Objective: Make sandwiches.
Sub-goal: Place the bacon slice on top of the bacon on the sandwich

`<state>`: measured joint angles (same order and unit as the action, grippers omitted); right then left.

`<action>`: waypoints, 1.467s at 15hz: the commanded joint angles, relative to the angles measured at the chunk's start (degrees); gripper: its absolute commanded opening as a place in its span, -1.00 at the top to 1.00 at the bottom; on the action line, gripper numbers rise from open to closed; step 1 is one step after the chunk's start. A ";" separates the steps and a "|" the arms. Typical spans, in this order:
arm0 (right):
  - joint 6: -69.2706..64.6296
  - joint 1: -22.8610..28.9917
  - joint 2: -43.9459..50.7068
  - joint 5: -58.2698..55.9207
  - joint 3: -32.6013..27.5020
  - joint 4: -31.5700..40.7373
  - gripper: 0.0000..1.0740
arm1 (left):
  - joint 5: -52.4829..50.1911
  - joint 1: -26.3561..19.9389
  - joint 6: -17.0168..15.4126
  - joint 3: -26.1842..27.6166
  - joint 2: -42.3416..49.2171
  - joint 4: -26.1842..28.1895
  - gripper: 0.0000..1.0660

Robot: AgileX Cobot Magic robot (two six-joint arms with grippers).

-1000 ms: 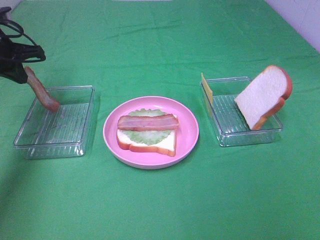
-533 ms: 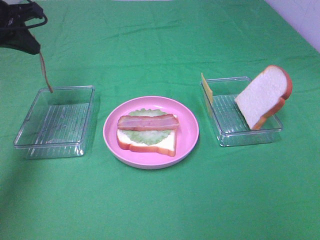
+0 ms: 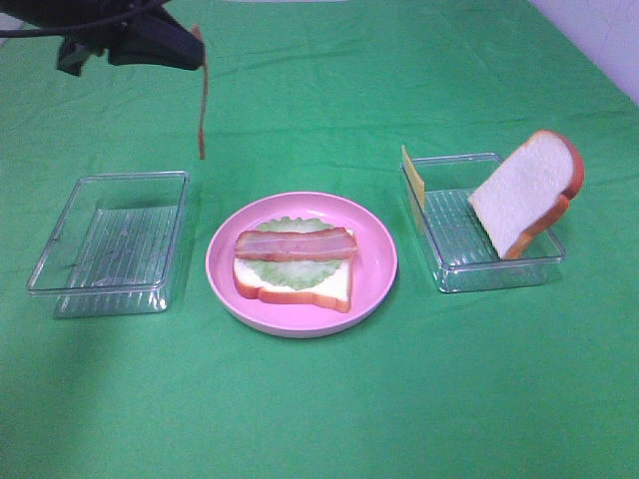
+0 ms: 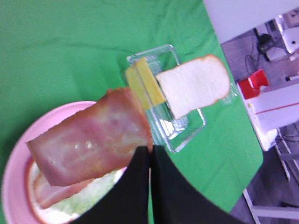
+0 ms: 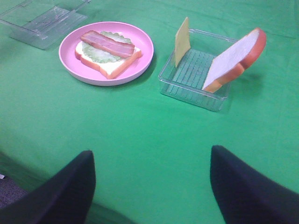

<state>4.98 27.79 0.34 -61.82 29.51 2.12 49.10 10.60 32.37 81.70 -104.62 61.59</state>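
Exterior high view: the left hand [image 3: 185, 45] has lifted a bacon strip [image 3: 202, 105] out of the left tray [image 3: 130, 177] and swung it toward the pink plate [image 3: 377, 261]. The strip dangles over the far tabletop [image 3: 319, 419], its top end pinched tight between the jaws. On the plate, the half-built sandwich [image 3: 295, 284] already has bread, lettuce and one bacon piece, so this strip probably goes beside that. The cheese square [image 3: 412, 183] and the bread slice [image 3: 524, 190] wait in the right tray [image 3: 489, 277]. The right hand [image 5: 150, 154] hangs wide, holding nothing.
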 commanded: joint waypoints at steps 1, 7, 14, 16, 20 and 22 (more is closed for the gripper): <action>0.57 -0.17 0.80 0.57 -0.11 -0.29 -0.25 | 0.00 4.07 2.64 0.17 -2.81 5.33 1.00; 0.57 -0.17 0.80 0.57 -0.11 -0.29 -0.25 | -0.34 13.12 8.25 0.17 -14.67 14.95 1.00; 0.57 -0.17 0.80 0.57 -0.11 -0.29 -0.25 | -1.66 9.91 4.41 0.17 -17.07 -3.55 1.00; 0.57 -0.17 0.80 0.57 -0.11 -0.29 -0.25 | -4.53 9.80 1.83 0.17 -17.07 -8.14 1.00; 0.57 -0.17 0.80 0.57 -0.11 -0.29 -0.25 | -6.30 9.91 1.78 0.17 -17.07 -9.91 1.00; 0.57 -0.17 0.80 0.57 -0.11 -0.29 -0.25 | -6.47 9.85 1.78 0.17 -17.07 -11.75 0.89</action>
<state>4.98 27.79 0.34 -61.82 29.51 2.12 43.03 20.34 34.49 81.70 -121.70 49.96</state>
